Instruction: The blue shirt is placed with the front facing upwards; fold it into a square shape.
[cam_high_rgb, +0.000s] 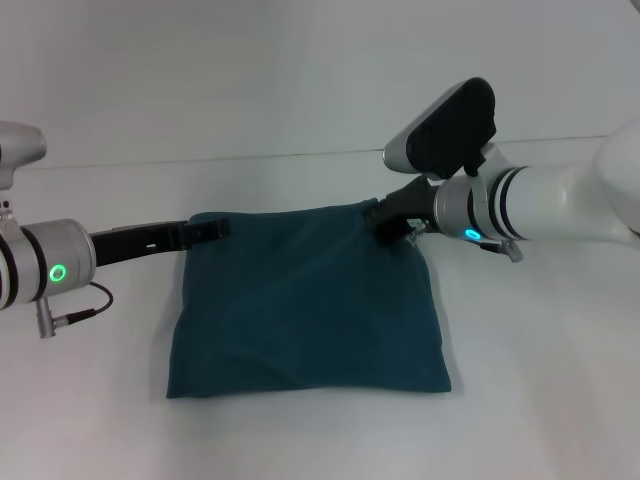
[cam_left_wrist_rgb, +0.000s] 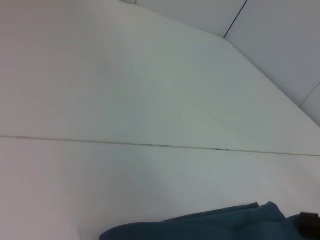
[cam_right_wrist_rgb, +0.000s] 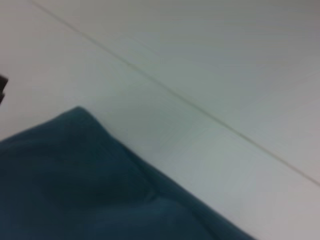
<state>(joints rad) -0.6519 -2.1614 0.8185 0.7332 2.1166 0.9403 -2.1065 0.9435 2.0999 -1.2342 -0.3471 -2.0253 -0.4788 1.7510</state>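
Observation:
The blue shirt (cam_high_rgb: 305, 305) lies folded in a rough square on the white table (cam_high_rgb: 300, 100), plain teal side up, no lettering showing. My left gripper (cam_high_rgb: 205, 232) is raised at the shirt's far left corner, its tip over the cloth edge. My right gripper (cam_high_rgb: 388, 222) is at the far right corner, shut on the cloth, which bunches and creases toward it. The shirt's far edge shows in the left wrist view (cam_left_wrist_rgb: 210, 225), and its corner shows in the right wrist view (cam_right_wrist_rgb: 75, 180).
A thin seam (cam_high_rgb: 300, 155) runs across the table behind the shirt. A cable (cam_high_rgb: 85, 305) hangs from my left wrist beside the shirt's left edge. Bare white table surrounds the shirt on all sides.

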